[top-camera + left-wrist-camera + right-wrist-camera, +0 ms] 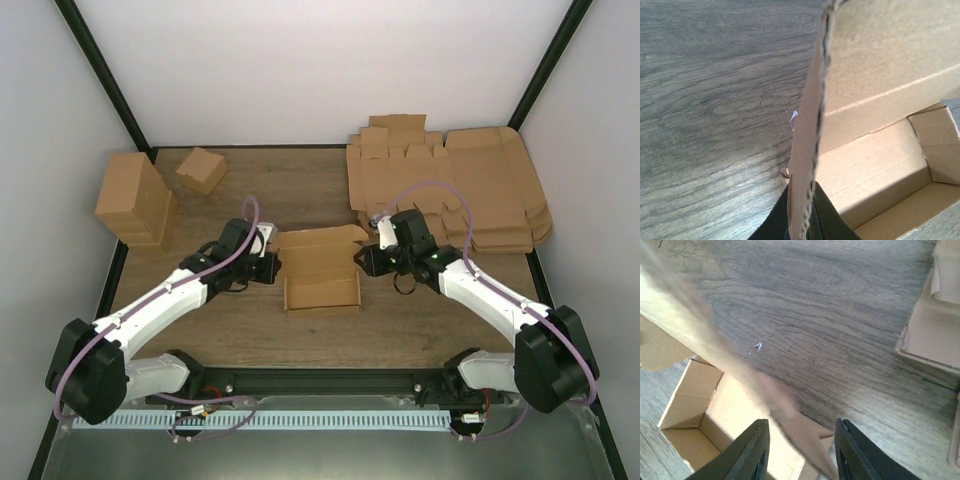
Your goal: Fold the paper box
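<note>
Reaching inward, left jaws pinch a flap of the paper box (322,291); right jaws straddle another, spread.

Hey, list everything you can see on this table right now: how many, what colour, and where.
paper box: one, brown, table centre, partly folded, top open.
flat cardboard sheets: one stack, count unclear, brown, far right.
tall cardboard block: one, brown, far left.
small closed carton: one, brown, far left, beside the block.
table: one, grey-brown wood grain.
arms: two, white and black, reaching in from the near edge.
left tool: one, black, shut on the paper box's left flap.
right tool: one, black, open, astride the box's right flap.
</note>
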Robot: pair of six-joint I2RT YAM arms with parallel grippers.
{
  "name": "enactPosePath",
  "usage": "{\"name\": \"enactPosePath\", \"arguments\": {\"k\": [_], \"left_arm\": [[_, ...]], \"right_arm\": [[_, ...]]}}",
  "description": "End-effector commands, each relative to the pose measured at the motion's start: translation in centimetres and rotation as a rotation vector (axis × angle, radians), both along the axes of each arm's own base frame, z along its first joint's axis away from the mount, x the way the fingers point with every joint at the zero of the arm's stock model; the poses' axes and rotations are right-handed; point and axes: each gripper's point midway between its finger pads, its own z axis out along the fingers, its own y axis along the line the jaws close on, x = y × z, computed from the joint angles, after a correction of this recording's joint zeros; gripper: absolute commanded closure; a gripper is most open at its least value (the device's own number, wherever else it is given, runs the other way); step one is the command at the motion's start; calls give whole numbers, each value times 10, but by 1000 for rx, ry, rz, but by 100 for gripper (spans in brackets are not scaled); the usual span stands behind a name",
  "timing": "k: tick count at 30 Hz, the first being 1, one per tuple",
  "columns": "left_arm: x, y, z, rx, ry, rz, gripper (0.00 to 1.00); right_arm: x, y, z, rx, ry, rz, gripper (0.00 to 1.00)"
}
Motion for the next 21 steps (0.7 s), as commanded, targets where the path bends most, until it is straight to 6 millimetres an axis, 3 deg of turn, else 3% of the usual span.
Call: {"name": "enactPosePath", "arguments": {"k": [1, 8, 13, 21], "left_arm": [[4, -1, 7, -4, -2, 34, 96], [2, -3, 7, 27, -9, 43, 96], [3, -4, 16, 32, -36, 56, 96], [2, -6, 12, 49, -38, 57, 96]], "right_arm": [[1, 4, 22, 15, -27, -3, 66], [-10, 12, 19, -44, -29, -10, 67], [-12, 14, 20, -83, -59, -45, 52], [-13, 20, 24, -114, -88, -96, 63]]}}
